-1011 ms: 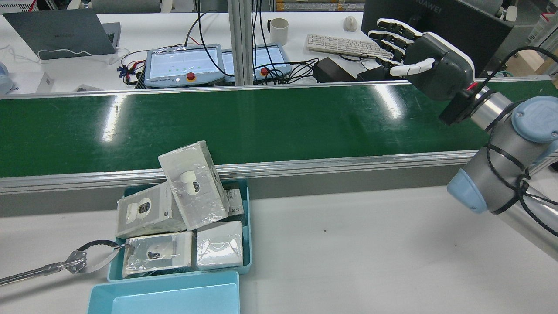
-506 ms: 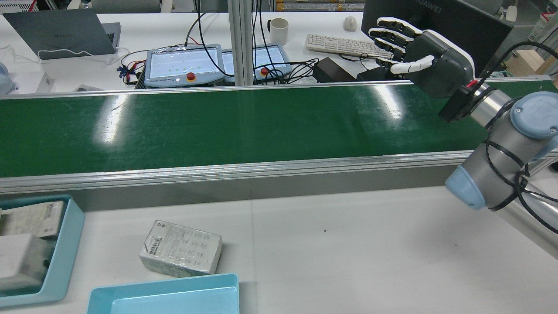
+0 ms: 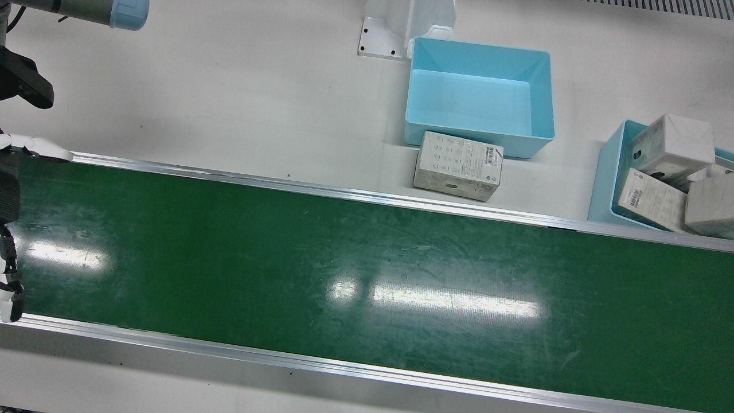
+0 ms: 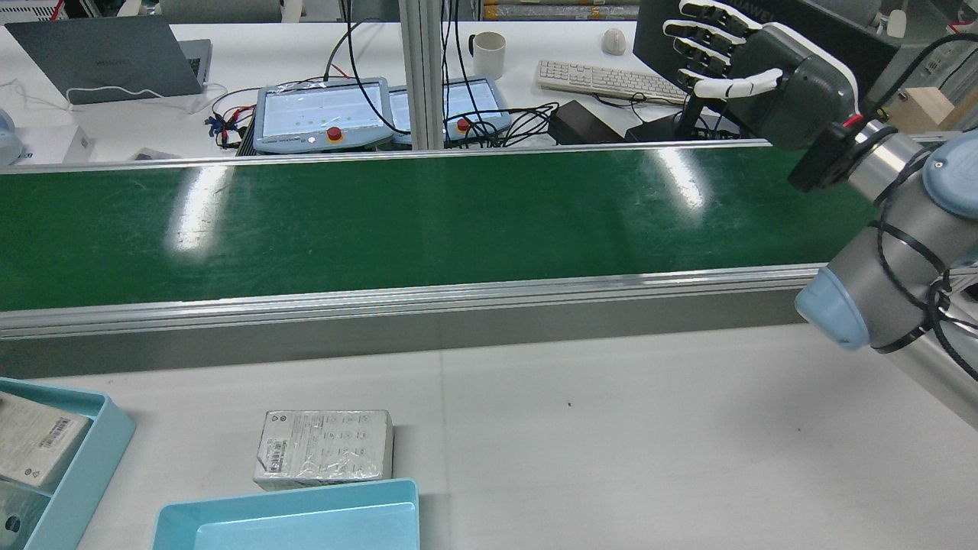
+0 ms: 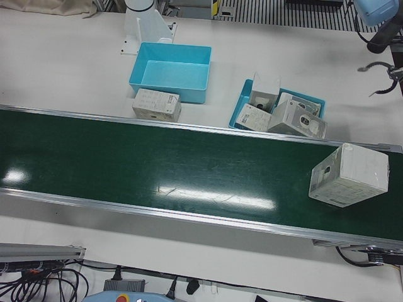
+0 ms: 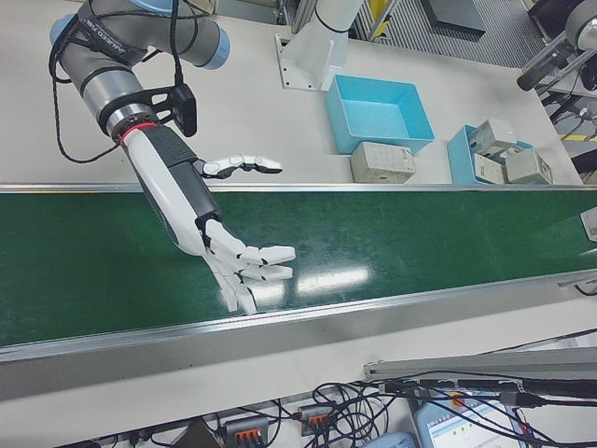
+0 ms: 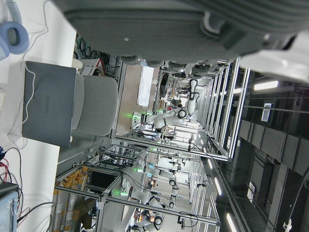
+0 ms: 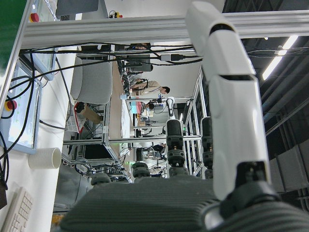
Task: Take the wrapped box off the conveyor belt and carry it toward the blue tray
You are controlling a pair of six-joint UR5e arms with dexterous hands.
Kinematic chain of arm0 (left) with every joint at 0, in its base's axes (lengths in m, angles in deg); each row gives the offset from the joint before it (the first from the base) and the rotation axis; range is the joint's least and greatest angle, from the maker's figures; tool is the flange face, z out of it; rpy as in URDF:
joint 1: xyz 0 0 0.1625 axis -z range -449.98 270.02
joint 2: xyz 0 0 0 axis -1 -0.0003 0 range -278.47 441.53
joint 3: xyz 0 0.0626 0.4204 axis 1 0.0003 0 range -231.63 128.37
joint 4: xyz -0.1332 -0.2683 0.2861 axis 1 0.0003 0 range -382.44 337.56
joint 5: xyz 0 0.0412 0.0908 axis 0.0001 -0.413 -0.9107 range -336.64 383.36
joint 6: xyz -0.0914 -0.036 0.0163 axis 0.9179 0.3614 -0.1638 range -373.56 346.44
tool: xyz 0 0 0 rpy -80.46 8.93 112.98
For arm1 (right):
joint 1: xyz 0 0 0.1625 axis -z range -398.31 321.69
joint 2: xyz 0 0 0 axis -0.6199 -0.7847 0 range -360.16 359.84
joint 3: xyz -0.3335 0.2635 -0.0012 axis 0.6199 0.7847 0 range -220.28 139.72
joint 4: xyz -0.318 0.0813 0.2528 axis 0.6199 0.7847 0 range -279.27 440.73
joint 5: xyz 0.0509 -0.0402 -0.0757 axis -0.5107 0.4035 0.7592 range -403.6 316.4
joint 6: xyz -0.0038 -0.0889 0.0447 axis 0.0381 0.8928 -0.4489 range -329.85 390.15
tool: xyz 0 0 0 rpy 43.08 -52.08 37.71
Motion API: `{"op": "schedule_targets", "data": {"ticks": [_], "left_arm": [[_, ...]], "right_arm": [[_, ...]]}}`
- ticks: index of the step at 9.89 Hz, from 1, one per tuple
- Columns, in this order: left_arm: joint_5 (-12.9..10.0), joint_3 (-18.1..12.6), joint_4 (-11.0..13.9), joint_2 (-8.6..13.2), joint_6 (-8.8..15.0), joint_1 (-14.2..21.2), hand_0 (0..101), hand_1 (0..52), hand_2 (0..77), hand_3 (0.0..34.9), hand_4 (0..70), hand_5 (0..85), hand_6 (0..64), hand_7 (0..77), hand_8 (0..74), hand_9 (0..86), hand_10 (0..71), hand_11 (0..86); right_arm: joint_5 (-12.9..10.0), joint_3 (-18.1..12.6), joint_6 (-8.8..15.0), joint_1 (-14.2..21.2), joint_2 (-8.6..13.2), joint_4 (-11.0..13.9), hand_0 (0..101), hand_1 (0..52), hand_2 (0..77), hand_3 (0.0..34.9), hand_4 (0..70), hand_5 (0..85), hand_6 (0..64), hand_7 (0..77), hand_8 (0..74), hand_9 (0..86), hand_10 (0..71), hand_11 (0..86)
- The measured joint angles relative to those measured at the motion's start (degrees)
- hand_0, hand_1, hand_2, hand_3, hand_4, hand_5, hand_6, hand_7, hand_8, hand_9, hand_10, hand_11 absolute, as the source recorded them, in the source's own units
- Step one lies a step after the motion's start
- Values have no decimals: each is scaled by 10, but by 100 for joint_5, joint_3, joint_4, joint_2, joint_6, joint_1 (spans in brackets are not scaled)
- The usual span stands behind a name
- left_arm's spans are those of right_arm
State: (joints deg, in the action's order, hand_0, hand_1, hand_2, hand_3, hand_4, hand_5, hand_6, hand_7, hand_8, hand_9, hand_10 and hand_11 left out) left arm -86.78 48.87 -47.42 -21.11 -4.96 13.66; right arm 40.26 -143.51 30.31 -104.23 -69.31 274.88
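Note:
A wrapped white box (image 5: 348,174) stands on the green conveyor belt (image 5: 157,170) at the right end of the left-front view, with no hand near it. The empty blue tray (image 5: 170,45) sits on the white table behind the belt. It also shows in the front view (image 3: 536,97) and at the bottom of the rear view (image 4: 290,496). My right hand (image 4: 752,69) is open with its fingers spread, held above the other end of the belt (image 4: 382,221). It holds nothing in the right-front view (image 6: 215,233). The left hand view shows my left hand's dark palm (image 7: 193,19).
A flat wrapped box (image 4: 325,447) lies on the table against the blue tray. It also shows in the front view (image 3: 459,165). A second blue tray (image 3: 605,172) holds several wrapped boxes. A metal claw tool (image 5: 382,74) hangs at the far right of the left-front view.
In the rear view the tray of boxes has slid left to the frame's edge. One flat box now lies beside the blue tray. The claw tool is gone from that view. My right hand has risen slightly.

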Motion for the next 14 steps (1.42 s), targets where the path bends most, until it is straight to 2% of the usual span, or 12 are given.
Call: {"op": "schedule_targets", "data": {"ticks": [2,3,4,5,6,8,9,10,12,13,14], "left_arm": [[0,0,0,0,0,0,0,0,5,0,0,11,0,0,0,0,0,0],[0,0,0,0,0,0,0,0,5,0,0,11,0,0,0,0,0,0],[0,0,0,0,0,0,0,0,5,0,0,11,0,5,0,0,5,0],[0,0,0,0,0,0,0,0,5,0,0,11,0,5,0,0,5,0],[0,0,0,0,0,0,0,0,5,0,0,11,0,0,0,0,5,0],[0,0,0,0,0,0,0,0,5,0,0,11,0,0,0,0,0,0],[0,0,0,0,0,0,0,0,5,0,0,11,0,0,0,0,0,0],[0,0,0,0,0,0,0,0,5,0,0,11,0,0,0,0,0,0],[0,0,0,0,0,0,0,0,5,0,0,11,0,5,5,0,5,0],[0,0,0,0,0,0,0,0,5,0,0,11,0,0,5,0,5,0],[0,0,0,0,0,0,0,0,5,0,0,11,0,0,0,0,0,0]], "right_arm": [[17,-441,261,-48,-313,43,514,196,191,195,115,262,33,229,5,49,0,16],[17,-639,363,-129,-449,54,505,185,207,217,115,262,33,229,5,49,0,16],[20,-745,399,-255,-519,63,505,185,207,217,115,262,33,229,5,49,0,16],[25,-815,391,-424,-556,107,505,185,213,225,120,267,49,240,0,44,0,16],[27,-853,355,-569,-561,202,504,185,213,187,164,284,65,256,0,65,0,44],[84,-914,241,-755,-588,388,503,185,224,186,185,284,65,267,0,65,0,27],[144,-941,211,-780,-598,426,504,185,224,171,180,284,71,262,0,65,11,22],[181,-959,196,-787,-603,445,503,185,224,177,142,284,71,245,0,65,0,22],[222,-1000,176,-838,-602,578,503,185,224,183,169,284,71,245,0,65,5,22],[235,-1021,169,-870,-598,652,503,175,207,190,207,300,82,284,33,54,5,22],[255,-1038,162,-876,-582,700,503,175,207,190,207,300,82,284,33,54,5,22]]}}
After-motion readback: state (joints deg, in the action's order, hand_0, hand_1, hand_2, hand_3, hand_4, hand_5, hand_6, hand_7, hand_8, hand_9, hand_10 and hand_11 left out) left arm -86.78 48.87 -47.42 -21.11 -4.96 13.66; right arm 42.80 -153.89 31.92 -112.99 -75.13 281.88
